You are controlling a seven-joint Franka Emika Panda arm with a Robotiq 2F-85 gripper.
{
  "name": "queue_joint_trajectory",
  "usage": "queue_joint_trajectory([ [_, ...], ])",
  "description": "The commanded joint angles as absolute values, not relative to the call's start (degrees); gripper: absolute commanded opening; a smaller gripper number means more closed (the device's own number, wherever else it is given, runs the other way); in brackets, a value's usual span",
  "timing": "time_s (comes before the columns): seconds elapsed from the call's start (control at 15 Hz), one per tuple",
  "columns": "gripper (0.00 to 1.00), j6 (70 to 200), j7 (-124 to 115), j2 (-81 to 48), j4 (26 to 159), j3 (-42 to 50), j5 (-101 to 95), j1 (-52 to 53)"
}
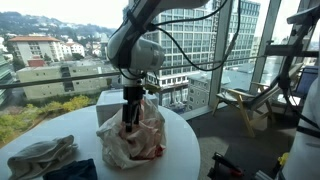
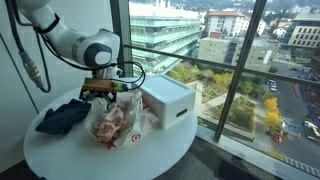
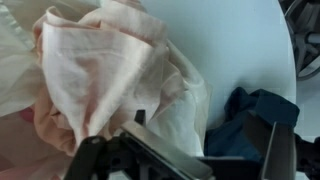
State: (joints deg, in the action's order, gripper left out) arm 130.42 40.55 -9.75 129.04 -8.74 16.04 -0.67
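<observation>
Gripper [image 1: 131,112] jaws spread wide, nothing pinched; tips point down and hover over the top folds of crumpled pale pink cloth [image 1: 132,142], lower centre of frame in both exterior views. White box [image 2: 168,102] just beside heap. Dark blue cloth [image 2: 62,116] mid-left. All on round white table [image 2: 165,152]

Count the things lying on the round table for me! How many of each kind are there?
Cloths: 3 (pinkish cloth, dark blue cloth, pale grey cloth)
Boxes: 1 (white box)
Bags: 1 (white plastic bag)
Total: 5
</observation>
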Motion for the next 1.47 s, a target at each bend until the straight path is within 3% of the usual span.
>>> queue_joint_trajectory([
  [0.0,1.0,132.0,46.5,-6.47,135.44,-10.26,16.55,1.42],
  [0.67,1.0,136.79,58.11,-15.36,136.75,-11.81,19.95,2.35],
  [1.4,1.0,155.93,60.5,-24.18,136.27,-13.08,15.53,-0.06],
])
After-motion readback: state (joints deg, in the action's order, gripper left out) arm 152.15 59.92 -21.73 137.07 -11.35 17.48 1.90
